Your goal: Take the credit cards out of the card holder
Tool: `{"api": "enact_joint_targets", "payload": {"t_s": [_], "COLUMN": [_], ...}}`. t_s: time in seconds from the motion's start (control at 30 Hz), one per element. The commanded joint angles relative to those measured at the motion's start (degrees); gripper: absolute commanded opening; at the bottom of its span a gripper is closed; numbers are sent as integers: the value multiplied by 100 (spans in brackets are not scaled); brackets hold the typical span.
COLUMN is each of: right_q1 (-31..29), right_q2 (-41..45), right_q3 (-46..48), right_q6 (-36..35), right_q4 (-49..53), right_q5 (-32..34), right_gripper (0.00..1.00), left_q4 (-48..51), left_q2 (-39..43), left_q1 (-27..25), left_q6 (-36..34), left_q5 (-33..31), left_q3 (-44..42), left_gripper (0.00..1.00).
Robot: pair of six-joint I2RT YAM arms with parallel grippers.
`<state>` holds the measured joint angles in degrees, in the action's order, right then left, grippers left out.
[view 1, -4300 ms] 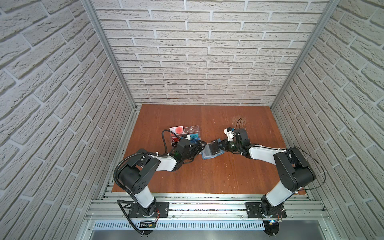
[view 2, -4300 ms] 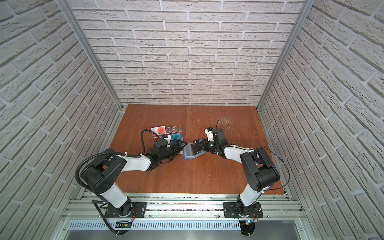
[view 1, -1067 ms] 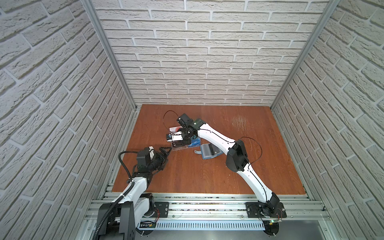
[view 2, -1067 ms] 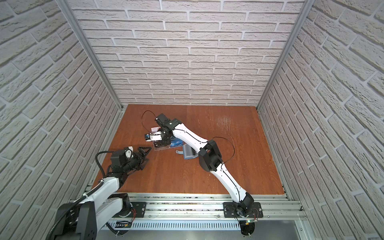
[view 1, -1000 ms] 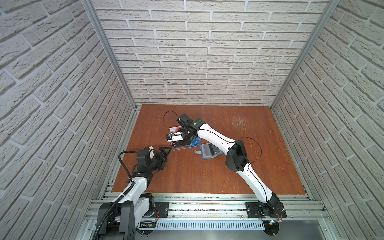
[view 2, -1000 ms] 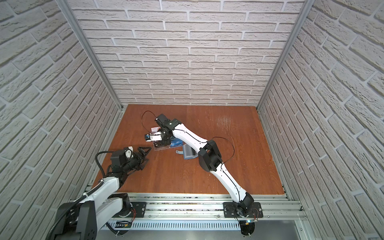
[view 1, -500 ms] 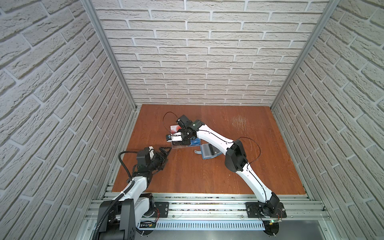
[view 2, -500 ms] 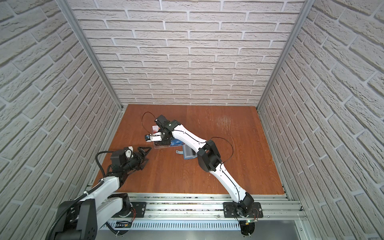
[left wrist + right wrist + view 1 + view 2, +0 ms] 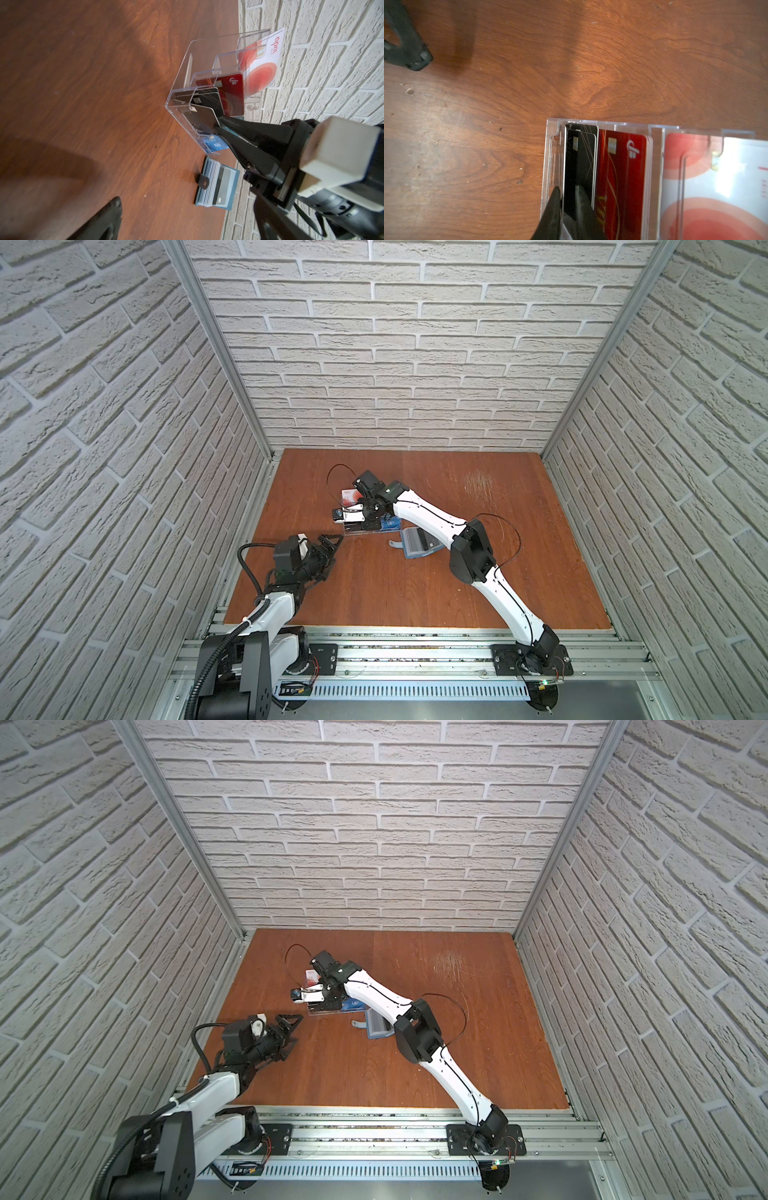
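Observation:
The slate-blue card holder (image 9: 417,542) lies open on the table with a stack of credit cards (image 9: 209,182) in it; its strap tab (image 9: 203,182) sticks out. My right gripper (image 9: 568,189) reaches across into the end slot of a clear acrylic rack (image 9: 550,155). Its fingers stand a little apart around a black credit card (image 9: 581,158) that leans in that slot. A red credit card (image 9: 623,176) fills the neighbouring slot. My left gripper (image 9: 332,542) hovers wide open and empty at the front left, away from the card holder.
The rack (image 9: 365,534) also holds a white card with red circles (image 9: 261,62) and a blue card (image 9: 216,146). The right arm (image 9: 432,522) passes over the card holder. Brick walls close in the wooden table (image 9: 478,580) on three sides.
Seconds ago both grippers were at the card holder. Since then the right carried a card to the rack, and the left drew back to the front left. Lately the right jaws have loosened.

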<state>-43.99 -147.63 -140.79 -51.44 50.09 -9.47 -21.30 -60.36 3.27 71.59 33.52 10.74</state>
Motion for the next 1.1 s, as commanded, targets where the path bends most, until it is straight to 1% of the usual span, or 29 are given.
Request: {"api": "enact_joint_targets", "payload": {"t_s": [0.0,0.23,0.4,0.57,0.67,0.8,0.83,0.93,0.97,1.07], "right_q1": [3,4,4,-3,12,13,21,104,154,312], "right_q2": [295,558,904,1352,1673,2368,2605,3380,3829,4571], "right_q3": [83,230,538,902,1095,1880,2171,3229,3638,4629], "right_q6": [40,142,219,404,684,1085,1198,1722,2093,3017], "right_q4": [-180,-222,-417,-574,-640,-1131,-1307,-2042,-2360,-3033], "right_q5": [44,86,151,113,103,277,326,472,545,945], "right_gripper": [19,21,23,29,34,46,54,92,99,100], "left_q4": [-327,-192,-12,74,199,383,410,555,552,304], "left_q2": [-13,150,300,461,606,709,722,682,623,220], "left_q1": [42,41,38,38,40,38,9,-126,-186,-365], "left_q6": [-85,-106,-161,-197,-246,-293,-287,-354,-373,-341], "left_q5": [50,38,19,10,-37,-12,-19,-156,-219,-347], "left_q3": [-72,-125,-116,-191,-304,-220,-153,105,209,480], "left_gripper": [98,98,98,98,98,98,98,98,98,98]}}
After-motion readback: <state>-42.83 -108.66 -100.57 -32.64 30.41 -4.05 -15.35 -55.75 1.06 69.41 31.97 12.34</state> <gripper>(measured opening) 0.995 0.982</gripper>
